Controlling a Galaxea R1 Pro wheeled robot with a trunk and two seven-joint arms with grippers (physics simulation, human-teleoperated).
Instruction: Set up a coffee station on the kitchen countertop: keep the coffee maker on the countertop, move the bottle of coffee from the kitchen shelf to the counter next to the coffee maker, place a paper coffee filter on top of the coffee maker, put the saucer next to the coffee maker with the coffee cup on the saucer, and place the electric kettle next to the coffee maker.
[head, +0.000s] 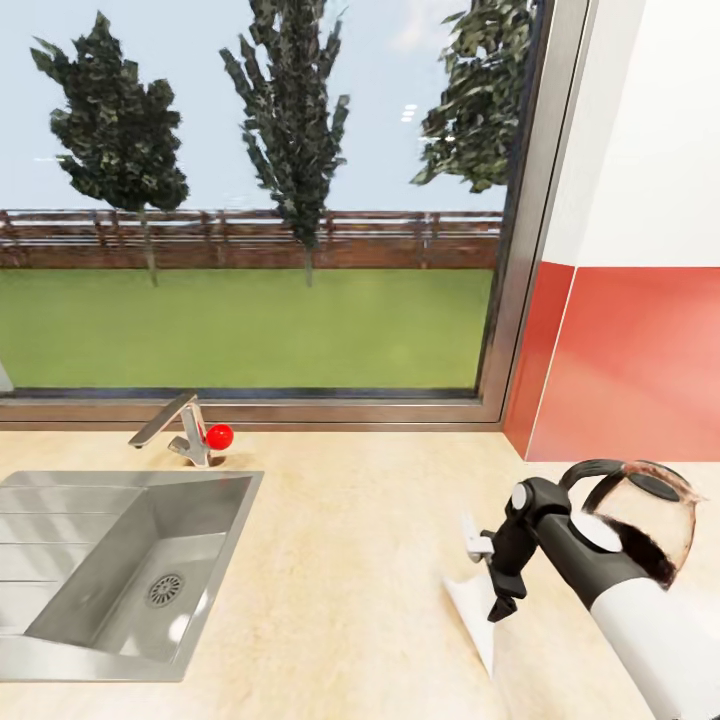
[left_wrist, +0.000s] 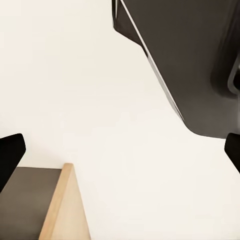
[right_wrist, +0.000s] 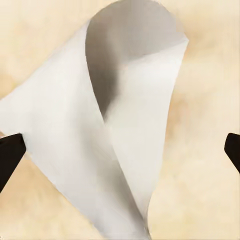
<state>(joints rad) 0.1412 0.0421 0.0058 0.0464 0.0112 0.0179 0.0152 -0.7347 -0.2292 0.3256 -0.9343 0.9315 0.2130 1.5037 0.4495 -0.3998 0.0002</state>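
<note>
On the countertop (head: 360, 560), towards its right end and well clear of the sink, the paper coffee filter (head: 475, 610) lies on its side, a white cone with its tip pointing at the near edge. Seen from the right wrist camera, the paper coffee filter (right_wrist: 115, 135) lies between the two dark fingertips (right_wrist: 9, 155), its open mouth turned away from them and its narrow end running back between them; one fingertip shows at each edge of that picture, the left one at the paper's edge and only the right one apart from it, so the right gripper (head: 497, 570) is spread wide and holds nothing. From the head camera this gripper hangs just above the cone, fingers pointing down at the worktop.

Just behind the right arm, nearer the right end of the countertop by the red wall panel (head: 620, 360), stands the electric kettle (head: 645, 520), glass-bodied with a black loop handle and dark inside. The grey sink (head: 60, 640) is set into the left part of the worktop, with a tap (head: 175, 425) and a red knob (head: 219, 436) at its back edge below the window (head: 250, 200).

Through the left wrist camera, two dark fingertips (left_wrist: 10, 157) of the left gripper (left_wrist: 120, 150) sit at opposite edges, parted and empty, before a pale wall and a dark slanted body.
</note>
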